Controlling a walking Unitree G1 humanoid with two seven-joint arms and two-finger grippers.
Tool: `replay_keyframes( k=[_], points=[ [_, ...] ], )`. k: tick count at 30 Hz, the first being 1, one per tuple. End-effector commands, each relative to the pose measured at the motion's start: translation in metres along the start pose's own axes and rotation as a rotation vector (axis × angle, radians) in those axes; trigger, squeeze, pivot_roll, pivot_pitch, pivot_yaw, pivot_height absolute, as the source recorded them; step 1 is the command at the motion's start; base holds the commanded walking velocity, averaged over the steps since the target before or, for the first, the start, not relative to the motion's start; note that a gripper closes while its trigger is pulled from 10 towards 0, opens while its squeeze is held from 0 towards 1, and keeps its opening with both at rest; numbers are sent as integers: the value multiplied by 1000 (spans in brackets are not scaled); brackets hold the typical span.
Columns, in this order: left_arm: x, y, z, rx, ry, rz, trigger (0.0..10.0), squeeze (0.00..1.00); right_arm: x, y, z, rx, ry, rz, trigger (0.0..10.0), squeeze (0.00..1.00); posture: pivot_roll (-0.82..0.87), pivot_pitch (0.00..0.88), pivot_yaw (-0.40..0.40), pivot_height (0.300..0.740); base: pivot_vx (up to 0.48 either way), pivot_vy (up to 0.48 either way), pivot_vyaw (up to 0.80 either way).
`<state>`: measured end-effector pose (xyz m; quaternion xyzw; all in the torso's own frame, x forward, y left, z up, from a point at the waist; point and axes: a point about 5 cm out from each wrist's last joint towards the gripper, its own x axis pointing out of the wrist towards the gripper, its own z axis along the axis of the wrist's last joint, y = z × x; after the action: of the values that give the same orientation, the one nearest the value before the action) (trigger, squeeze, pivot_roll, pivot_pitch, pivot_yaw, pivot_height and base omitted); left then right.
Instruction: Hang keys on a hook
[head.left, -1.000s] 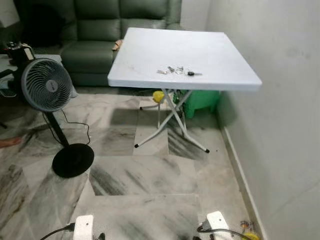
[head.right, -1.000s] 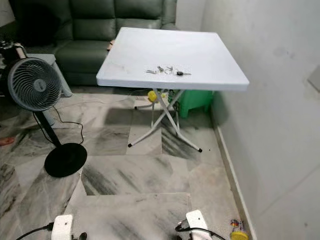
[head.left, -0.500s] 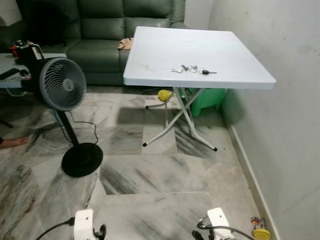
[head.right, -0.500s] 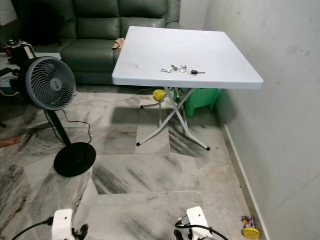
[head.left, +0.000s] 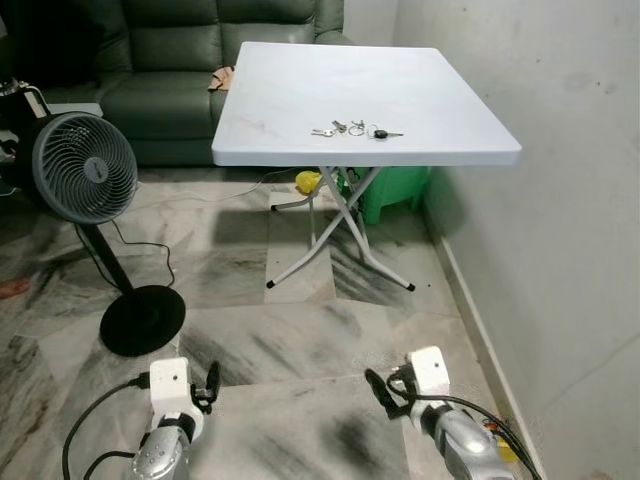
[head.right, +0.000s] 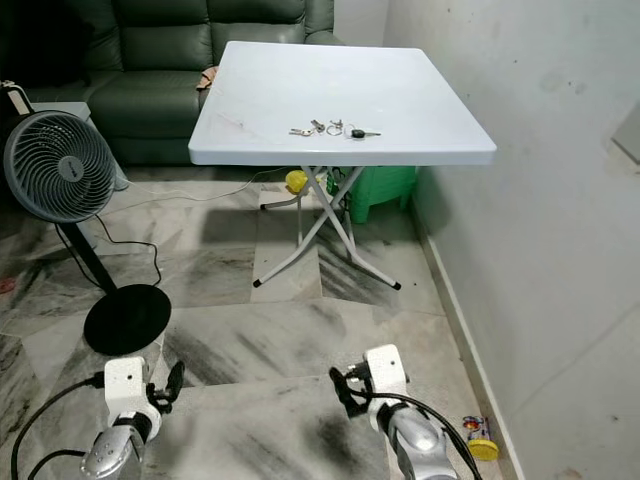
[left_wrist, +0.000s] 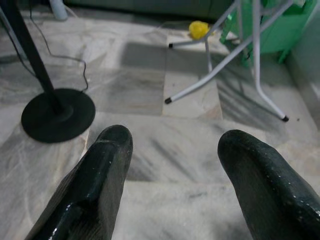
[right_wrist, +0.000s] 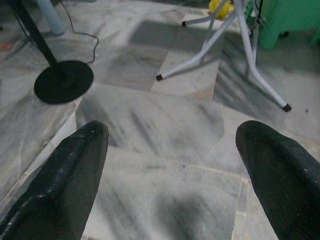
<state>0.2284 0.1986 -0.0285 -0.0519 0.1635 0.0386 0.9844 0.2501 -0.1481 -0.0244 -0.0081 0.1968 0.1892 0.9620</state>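
A bunch of keys (head.left: 355, 130) lies on the white folding table (head.left: 300, 100), near its front edge and a little right of centre. The table stands against the right wall, a few steps ahead of me. My left gripper (head.left: 210, 382) hangs low over the marble floor at the bottom left, open with nothing between its fingers (left_wrist: 107, 165). Low at the bottom right, my right gripper (head.left: 378, 390) is also open and empty, its fingers (right_wrist: 75, 165) spread wide. Both are far short of the table.
A standing fan (head.left: 85, 180) with a round black base and a trailing cord stands on the left. A green sofa (head.left: 160, 60) sits behind the table and a green stool (head.left: 395, 190) beneath it. The white wall (head.left: 570, 250) runs along the right.
The camera has swayed sideways as I move. Both grippers have come up further into the bottom of the picture. The keys lie where they were on the table.
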Motion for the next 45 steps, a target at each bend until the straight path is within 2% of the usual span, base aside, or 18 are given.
replay_keyframes(
  k=[1, 4, 5, 6, 10, 14, 18, 26, 32, 45],
  points=[
    [-1, 2, 2, -4, -25, -4, 10000, 0, 1, 0, 5, 2, -27, 6, 10000, 0, -82, 0, -11, 740, 0, 0, 0],
    [-2, 2, 3, -6, -33, -6, 10000, 0, 1, 0, 5, 3, -32, 9, 10000, 0, -82, 0, -11, 740, 0, 0, 0],
    [-1, -3, 11, -11, -79, -25, 10000, 0, 5, 2, 14, 17, -84, 16, 10000, 0, -82, 0, -10, 740, 0, 0, 0],
    [1, -13, 33, -9, -194, -61, 10000, 0, 12, 5, 39, 43, -212, 49, 10000, 0, -81, 0, -11, 740, 0, 0, 0],
    [2, -20, 57, -27, -294, -75, 10000, 0, 18, 8, 69, 49, -346, 47, 10000, 0, -78, 4, -15, 740, 0, 0, 0],
    [2, -23, 66, -20, -333, -78, 10000, 0, 19, 12, 77, 35, -382, 61, 10000, 0, -80, 6, -14, 740, 0, 0, 0],
    [-3, -27, 88, -17, -394, -95, 10000, 0, 16, 14, 87, 9, -412, 96, 10000, 0, -79, 10, -16, 740, 0, 0, 0],
    [-2, -17, 99, -35, -369, -101, 10000, 0, 13, 4, 95, 14, -419, 78, 10000, 0, -76, 9, -16, 740, 0, 0, 0],
    [-3, -20, 100, -39, -348, -106, 10000, 0, 14, 6, 102, 20, -432, 82, 10000, 0, -76, 5, -15, 740, 301, 0, 0],
    [-3, -24, 98, -35, -322, -121, 10000, 0, 15, 7, 104, 23, -426, 77, 10000, 0, -73, 0, -14, 740, 333, 0, 0]
  ],
)
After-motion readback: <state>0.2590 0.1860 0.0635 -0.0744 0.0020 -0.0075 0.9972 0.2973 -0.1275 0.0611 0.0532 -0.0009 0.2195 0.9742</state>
